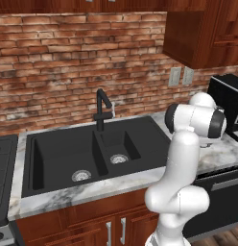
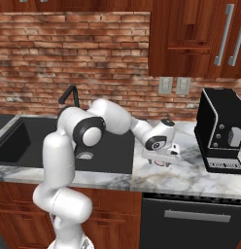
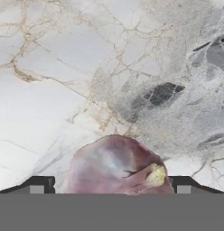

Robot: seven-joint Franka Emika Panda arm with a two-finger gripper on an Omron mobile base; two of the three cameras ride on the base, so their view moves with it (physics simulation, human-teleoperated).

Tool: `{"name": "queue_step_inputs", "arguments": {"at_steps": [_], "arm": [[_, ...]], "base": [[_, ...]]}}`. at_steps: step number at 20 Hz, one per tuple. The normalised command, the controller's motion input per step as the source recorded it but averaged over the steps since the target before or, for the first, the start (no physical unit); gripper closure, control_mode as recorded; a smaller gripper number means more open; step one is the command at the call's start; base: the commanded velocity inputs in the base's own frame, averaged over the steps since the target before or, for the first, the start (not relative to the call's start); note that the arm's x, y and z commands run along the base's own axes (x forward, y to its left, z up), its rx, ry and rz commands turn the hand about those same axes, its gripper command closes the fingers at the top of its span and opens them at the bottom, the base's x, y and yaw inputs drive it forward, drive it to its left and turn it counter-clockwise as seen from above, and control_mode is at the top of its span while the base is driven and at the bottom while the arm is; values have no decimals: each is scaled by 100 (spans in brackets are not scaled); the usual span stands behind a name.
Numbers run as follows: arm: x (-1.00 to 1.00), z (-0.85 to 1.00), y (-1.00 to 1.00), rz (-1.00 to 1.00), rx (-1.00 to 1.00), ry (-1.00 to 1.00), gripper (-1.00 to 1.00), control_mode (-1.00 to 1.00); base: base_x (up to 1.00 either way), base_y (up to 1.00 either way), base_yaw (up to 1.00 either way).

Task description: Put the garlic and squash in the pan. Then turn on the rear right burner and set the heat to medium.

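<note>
Pinkish-purple and papery, the garlic (image 3: pixel 116 164) sits on the marble surface (image 3: pixel 64 67) right between the spread fingers (image 3: pixel 109 189), a yellowish stem nub on one side. Over in the right base view the hand hangs low over the surface between the sink (image 2: pixel 54 146) and the coffee machine (image 2: pixel 220 131). Risk now: that rounded bulb could squirt sideways if the fingers close off-centre, or roll away across the smooth marble.

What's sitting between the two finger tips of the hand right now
The garlic lies on the marble counter between the open hand's finger tips, with nothing else in the gap. The hand view shows this.
</note>
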Motion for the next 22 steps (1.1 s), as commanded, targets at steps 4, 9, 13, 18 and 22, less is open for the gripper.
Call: {"name": "queue_step_inputs", "arguments": {"at_steps": [4, 9, 13, 18, 22], "arm": [[0, -17, 0, 0, 1, 0, -100, -100], [0, 0, 0, 0, 0, 0, -100, -100], [0, 0, 0, 0, 0, 0, 100, -100], [-4, 1, 4, 0, 0, 0, 100, -100], [-3, 39, 35, 0, -1, 0, 100, -100]], "base": [[0, 0, 0], [0, 0, 0], [0, 0, 0], [0, 0, 0], [0, 0, 0]]}}
